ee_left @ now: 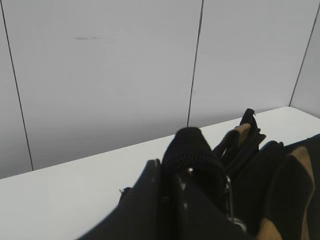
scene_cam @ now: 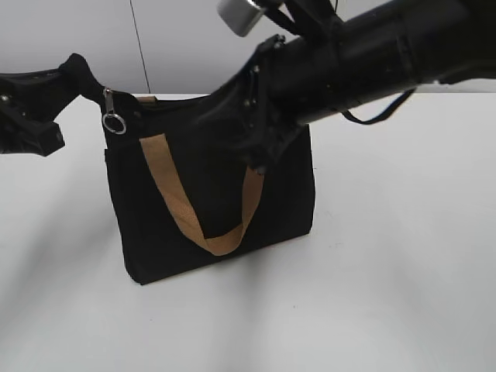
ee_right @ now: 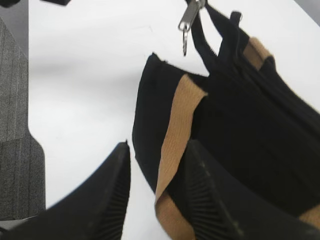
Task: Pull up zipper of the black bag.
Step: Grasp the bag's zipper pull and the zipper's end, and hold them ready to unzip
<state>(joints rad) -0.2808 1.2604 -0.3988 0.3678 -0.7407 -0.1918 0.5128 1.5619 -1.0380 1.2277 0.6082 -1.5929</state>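
The black bag (scene_cam: 232, 209) stands upright in the middle of the white table, its tan handle (scene_cam: 186, 209) hanging down the front. The zipper (scene_cam: 113, 118), a silver slider with a ring pull, sits at the bag's upper left corner. My left gripper (scene_cam: 66, 77) is shut on the black fabric tab at that end of the zip track (ee_left: 190, 147); the ring shows just beside the jaws (ee_left: 231, 202). My right gripper (scene_cam: 260, 147) hovers open over the bag's top. In the right wrist view its jaws (ee_right: 159, 147) are spread above the bag's side and tan handle, with the zipper (ee_right: 189, 20) farther off.
The white table (scene_cam: 403, 271) extends around the bag. A pale panelled wall (ee_left: 125, 75) stands behind it. My right arm (scene_cam: 372, 54) crosses the upper right of the exterior view and hides the bag's top edge.
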